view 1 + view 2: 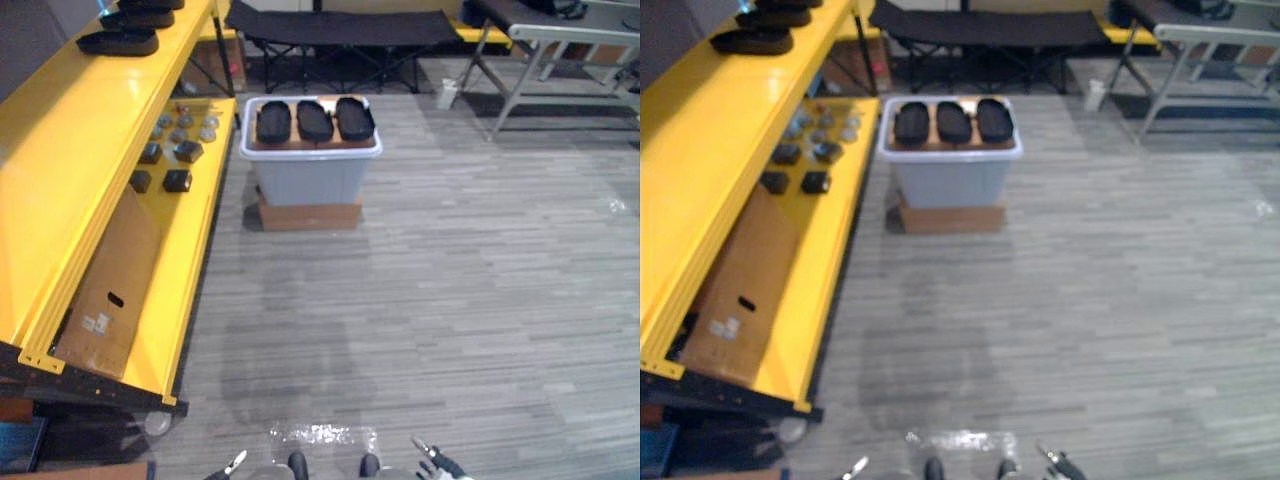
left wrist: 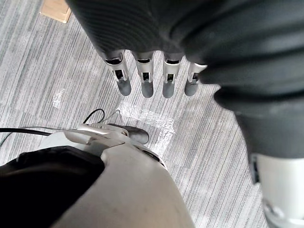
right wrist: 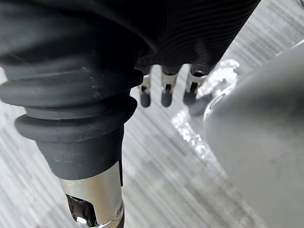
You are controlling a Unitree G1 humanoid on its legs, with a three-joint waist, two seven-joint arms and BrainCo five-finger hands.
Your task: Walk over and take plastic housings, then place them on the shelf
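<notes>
Three black oval plastic housings [image 1: 315,120] lie side by side on top of a white bin [image 1: 308,175], which stands on a flat cardboard box straight ahead across the floor. More black housings [image 1: 118,40] rest on the top level of the yellow shelf [image 1: 70,150] at my left. My left hand [image 2: 145,78] hangs low by my side, fingers straight and holding nothing; its fingertip [image 1: 235,463] shows at the bottom edge. My right hand [image 3: 166,92] hangs the same way, empty, far from the bin.
The shelf's lower level holds small dark and round parts [image 1: 175,150] and a leaning cardboard sheet [image 1: 110,290]. A black folding cot [image 1: 340,30] stands behind the bin, a grey metal table frame [image 1: 560,50] at the back right, a white cup [image 1: 447,93] beside it.
</notes>
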